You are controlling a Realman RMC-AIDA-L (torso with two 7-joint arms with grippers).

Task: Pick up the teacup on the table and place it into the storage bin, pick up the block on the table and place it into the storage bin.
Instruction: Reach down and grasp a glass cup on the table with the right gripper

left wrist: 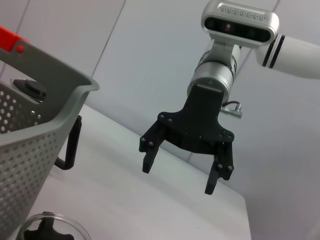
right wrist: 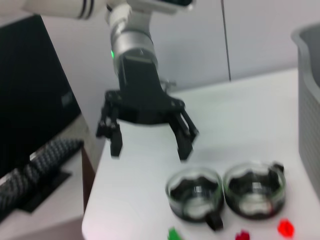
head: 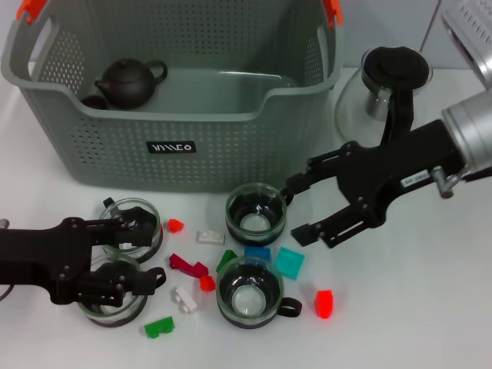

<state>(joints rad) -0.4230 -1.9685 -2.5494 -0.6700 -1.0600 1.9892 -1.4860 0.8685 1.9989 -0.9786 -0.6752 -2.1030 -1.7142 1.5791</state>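
Counting: teacups [head: 256, 214] 4 | blocks [head: 290, 262] 10 | storage bin [head: 177, 100] 1

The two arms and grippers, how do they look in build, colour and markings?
Both grippers, left gripper and right gripper, are matt black with two angular fingers and visible screws. Behind each sits a silver metal cylinder, then a white arm segment with black rings. The right one carries a small white label and a thin cable at the wrist.

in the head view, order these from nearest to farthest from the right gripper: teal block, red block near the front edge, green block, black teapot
From the right gripper:
1. Teal block, just below it.
2. Red block, nearer the front edge.
3. Green block, front, toward the robot's left.
4. Black teapot, inside the storage bin.
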